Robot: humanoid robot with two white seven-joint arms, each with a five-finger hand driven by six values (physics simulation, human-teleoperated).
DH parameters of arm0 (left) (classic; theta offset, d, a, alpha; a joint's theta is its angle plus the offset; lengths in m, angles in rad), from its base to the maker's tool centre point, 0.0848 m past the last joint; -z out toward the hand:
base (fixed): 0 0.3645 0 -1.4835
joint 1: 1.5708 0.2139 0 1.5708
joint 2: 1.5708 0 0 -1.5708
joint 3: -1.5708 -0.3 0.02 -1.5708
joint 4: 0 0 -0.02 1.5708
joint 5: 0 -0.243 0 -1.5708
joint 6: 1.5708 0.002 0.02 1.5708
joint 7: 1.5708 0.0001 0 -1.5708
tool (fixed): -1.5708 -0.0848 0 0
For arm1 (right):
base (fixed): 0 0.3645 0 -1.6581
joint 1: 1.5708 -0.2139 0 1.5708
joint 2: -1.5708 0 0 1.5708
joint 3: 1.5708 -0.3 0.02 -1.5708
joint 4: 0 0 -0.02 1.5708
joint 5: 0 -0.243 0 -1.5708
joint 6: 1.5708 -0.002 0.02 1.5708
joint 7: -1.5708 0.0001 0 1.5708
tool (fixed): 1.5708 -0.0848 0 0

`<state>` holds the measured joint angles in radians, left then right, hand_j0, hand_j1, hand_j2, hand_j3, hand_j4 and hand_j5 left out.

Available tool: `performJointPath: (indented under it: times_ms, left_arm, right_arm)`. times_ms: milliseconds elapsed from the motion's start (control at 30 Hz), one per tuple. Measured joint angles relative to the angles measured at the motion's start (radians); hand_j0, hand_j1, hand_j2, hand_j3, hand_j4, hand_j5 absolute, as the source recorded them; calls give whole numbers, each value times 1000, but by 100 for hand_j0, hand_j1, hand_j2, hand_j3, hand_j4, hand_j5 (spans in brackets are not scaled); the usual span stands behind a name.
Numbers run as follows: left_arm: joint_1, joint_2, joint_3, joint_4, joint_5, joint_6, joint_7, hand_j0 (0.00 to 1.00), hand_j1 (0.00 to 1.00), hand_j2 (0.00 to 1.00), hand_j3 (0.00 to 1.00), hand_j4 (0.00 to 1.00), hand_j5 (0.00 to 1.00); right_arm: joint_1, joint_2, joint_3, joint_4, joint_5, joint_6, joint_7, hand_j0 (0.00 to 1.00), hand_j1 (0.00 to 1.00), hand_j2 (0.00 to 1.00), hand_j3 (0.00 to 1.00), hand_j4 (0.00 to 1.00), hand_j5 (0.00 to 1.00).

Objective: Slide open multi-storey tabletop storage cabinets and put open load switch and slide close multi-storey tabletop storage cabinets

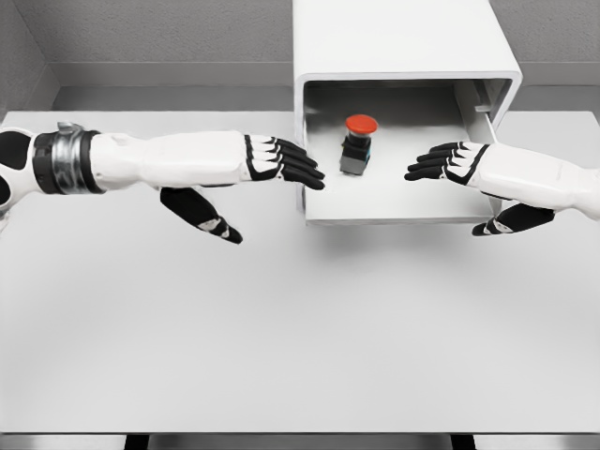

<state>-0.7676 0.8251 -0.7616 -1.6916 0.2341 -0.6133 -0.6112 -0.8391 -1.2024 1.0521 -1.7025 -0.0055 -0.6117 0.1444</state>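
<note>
Head view: both the left robot hand (281, 161) and right robot hand (450, 163) hang spread, flanking the unlabeled switch (358, 143) in the open drawer (394, 208).

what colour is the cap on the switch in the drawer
Red, on a dark grey body; the switch shows in the head view.

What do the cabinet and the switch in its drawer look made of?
Cabinet: probably painted metal or plastic; smooth, matte white, rounded corners. Switch: apparently plastic; glossy red cap on a dark grey block. It is a simulator render, so neither is certain.
</note>
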Motion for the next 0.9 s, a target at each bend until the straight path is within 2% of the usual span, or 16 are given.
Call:
performJointPath:
  times_ms: [100, 167, 267, 367, 433, 533, 900]
  left_arm:
    - [269, 140, 183, -16, 33, -4, -1, 100, 100, 100, 100, 100, 100]
    - [323, 194, 282, -14, 49, -2, 0, 100, 100, 100, 100, 100, 100]
    - [383, 224, 348, 5, 61, -1, 0, 100, 100, 100, 100, 100, 100]
    - [392, 206, 370, 34, 64, 0, 0, 100, 100, 100, 100, 100, 100]
    - [427, 182, 374, 48, 62, -1, 0, 100, 100, 100, 100, 100, 100]
    - [444, 151, 377, 58, 59, -1, 0, 100, 100, 100, 100, 100, 100]
    - [447, 109, 381, 86, 28, 0, 0, 100, 100, 100, 100, 100, 100]
  right_arm:
    - [3, 10, 1, 0, 0, 0, -2, 100, 100, 100, 100, 100, 100]
    - [6, 19, 3, 0, -1, 0, -3, 100, 100, 100, 100, 100, 100]
    - [6, 32, 7, 0, -1, 0, -3, 100, 100, 100, 100, 100, 100]
    - [5, 40, 9, 1, -1, 0, -2, 100, 100, 100, 100, 100, 100]
    - [3, 46, 10, 3, -1, 0, -1, 100, 100, 100, 100, 100, 100]
    - [2, 60, 9, 12, -3, 0, 4, 100, 100, 100, 100, 100, 100]
    - [-3, 115, 6, 83, -2, 0, 30, 100, 100, 100, 100, 100, 100]
